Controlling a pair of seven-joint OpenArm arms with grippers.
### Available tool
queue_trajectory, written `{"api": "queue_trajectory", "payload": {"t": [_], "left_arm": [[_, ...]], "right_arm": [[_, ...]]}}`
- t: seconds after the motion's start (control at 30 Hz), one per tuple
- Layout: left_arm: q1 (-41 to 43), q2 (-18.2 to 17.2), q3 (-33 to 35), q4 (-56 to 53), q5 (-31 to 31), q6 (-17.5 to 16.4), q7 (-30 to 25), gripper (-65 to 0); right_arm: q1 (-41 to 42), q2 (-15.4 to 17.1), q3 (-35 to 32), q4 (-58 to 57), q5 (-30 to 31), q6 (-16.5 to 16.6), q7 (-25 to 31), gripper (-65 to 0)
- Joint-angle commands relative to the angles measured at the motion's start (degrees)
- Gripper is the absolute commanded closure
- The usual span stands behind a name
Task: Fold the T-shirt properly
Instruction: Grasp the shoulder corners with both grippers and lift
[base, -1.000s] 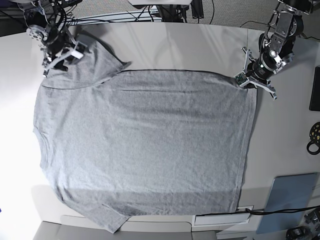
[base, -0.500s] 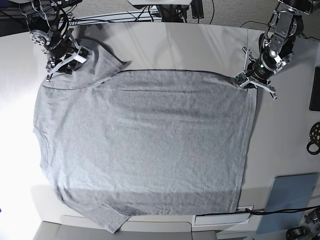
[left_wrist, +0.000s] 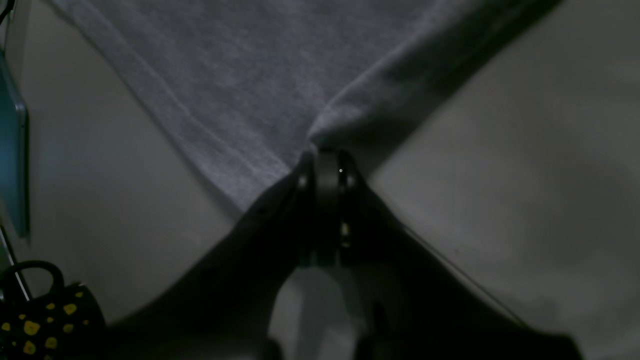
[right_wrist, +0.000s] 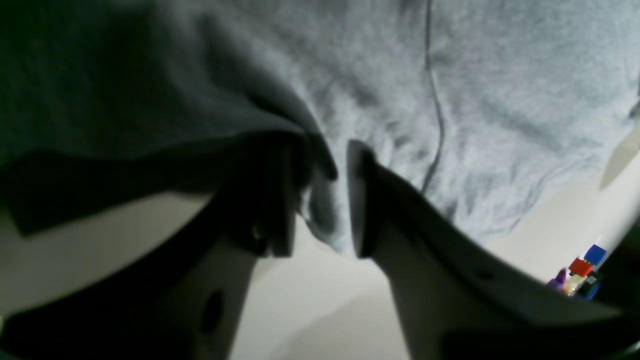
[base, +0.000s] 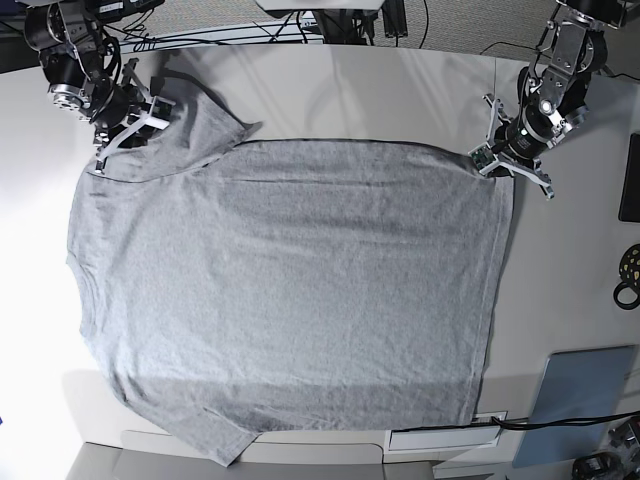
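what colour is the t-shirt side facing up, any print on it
Plain heather grey, no print visible on the T-shirt; the base view shows it best.

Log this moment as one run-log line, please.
step: gripping shirt corners | left gripper: shut on T-shirt corner | right gripper: jaws apart around sleeve edge, cloth between | shirt: flat on table, unfolded

Bright overhead view, dim blurry wrist views
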Motion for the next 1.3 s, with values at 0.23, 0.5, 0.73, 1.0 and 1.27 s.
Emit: {"api": "queue_trajectory", "payload": {"t": [0.23, 0.5, 0.73, 1.0, 1.27], "left_arm": [[1.03, -0.46, 0.39, -1.05, 0.68, -3.28, 4.2, 0.0], [1.03, -0.46, 0.39, -1.05, 0.68, -3.28, 4.76, 0.0], [1.03, -0.46, 0.39, -1.05, 0.52, -3.28, 4.76, 0.0], [4.92, -1.84, 0.35, 1.97, -4.59, -3.02, 5.38, 0.0], [13.44, -2.99, -4.5, 9.4, -12.55, -3.5, 7.41, 0.0]], "right_arm": [[3.39, 1.7, 0.26, -4.72, 3.65, 0.03, 0.15, -23.6], [7.15, 1.75, -0.37, -12.57, 7.19, 0.03, 0.98, -21.7], [7.13, 1.73, -0.35, -9.77, 7.17, 0.03, -1.07, 0.0], [2.91, 4.04, -0.28, 3.32, 14.27, 0.03, -14.73, 0.0], [-5.16, 6.47, 0.0, 8.85, 14.25, 0.03, -23.91, 0.0]]}}
